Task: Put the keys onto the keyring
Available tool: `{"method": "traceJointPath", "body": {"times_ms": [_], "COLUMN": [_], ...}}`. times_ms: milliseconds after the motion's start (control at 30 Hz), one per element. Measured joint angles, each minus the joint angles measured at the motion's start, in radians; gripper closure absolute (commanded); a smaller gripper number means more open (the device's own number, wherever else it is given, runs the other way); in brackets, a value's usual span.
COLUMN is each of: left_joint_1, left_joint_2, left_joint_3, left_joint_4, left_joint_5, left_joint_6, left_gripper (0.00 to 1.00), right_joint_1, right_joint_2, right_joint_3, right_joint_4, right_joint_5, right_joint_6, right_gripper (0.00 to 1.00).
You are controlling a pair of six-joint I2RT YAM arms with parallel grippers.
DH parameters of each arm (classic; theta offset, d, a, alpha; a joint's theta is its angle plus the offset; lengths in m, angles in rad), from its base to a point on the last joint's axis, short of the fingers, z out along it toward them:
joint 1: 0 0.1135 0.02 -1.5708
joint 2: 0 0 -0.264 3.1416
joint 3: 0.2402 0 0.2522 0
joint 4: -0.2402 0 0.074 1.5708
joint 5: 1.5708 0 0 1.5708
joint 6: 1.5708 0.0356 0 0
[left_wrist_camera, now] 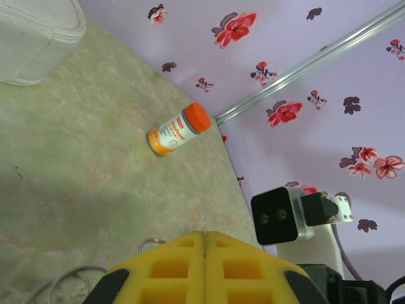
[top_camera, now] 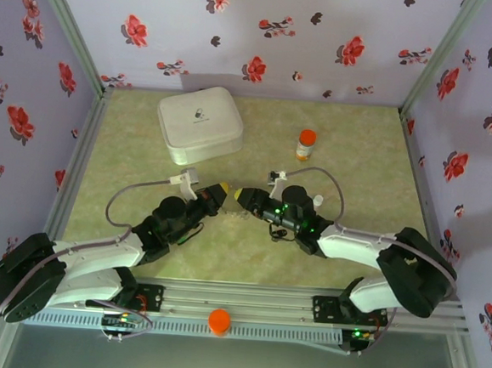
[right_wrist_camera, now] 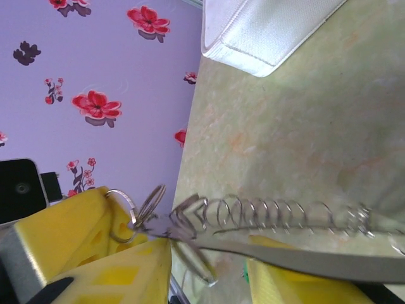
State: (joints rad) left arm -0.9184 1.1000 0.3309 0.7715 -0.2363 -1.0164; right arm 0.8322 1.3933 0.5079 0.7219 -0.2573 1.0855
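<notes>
Currently left gripper (left_wrist_camera: 205, 242) is pinched shut, its hold unclear; right gripper (right_wrist_camera: 209, 273) sits half-open astride the keyring (right_wrist_camera: 266, 215), between both tips. Risk: floppy loop slips free if jaws close off-centre.

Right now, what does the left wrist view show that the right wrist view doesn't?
Left wrist: the bottle on the mat, and the left gripper with its fingers pressed shut.
Right wrist: the keyring stretched out as a row of wire loops, a grey metal strip alongside it, and the right gripper with its fingers apart.
Both: the white case, the mat and the flowered wall. The left wrist view also catches a few wire loops beside its fingers.
</notes>
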Motion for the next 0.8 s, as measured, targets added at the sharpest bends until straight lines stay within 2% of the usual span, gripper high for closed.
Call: {"method": "traceJointPath", "body": {"times_ms": [100, 333, 633, 800], "left_joint_1": [0.000, -0.001, -0.001, -0.001], "left_joint_2": [0.000, -0.005, -0.007, -0.007], "left_joint_3": [0.000, 0.000, 0.000, 0.000], "left_joint_4": [0.000, 0.000, 0.000, 0.001], "left_joint_5": [0.000, 0.000, -0.001, -0.001], "left_joint_6": [-0.003, -0.003, -0.003, -0.003], "left_gripper": [1.00, 1.00, 1.00, 1.00], "right_joint_1": [0.000, 0.000, -0.013, -0.026], "right_joint_2": [0.006, -0.003, -0.051, -0.052], "right_joint_3": [0.000, 0.000, 0.015, 0.039], "right_joint_4": [0.015, 0.020, -0.043, -0.071], "right_joint_5": [0.005, 0.019, 0.023, 0.022], "right_joint_6": [0.003, 0.006, -0.026, -0.045], "right_gripper": [0.75, 0.79, 1.00, 1.00]}}
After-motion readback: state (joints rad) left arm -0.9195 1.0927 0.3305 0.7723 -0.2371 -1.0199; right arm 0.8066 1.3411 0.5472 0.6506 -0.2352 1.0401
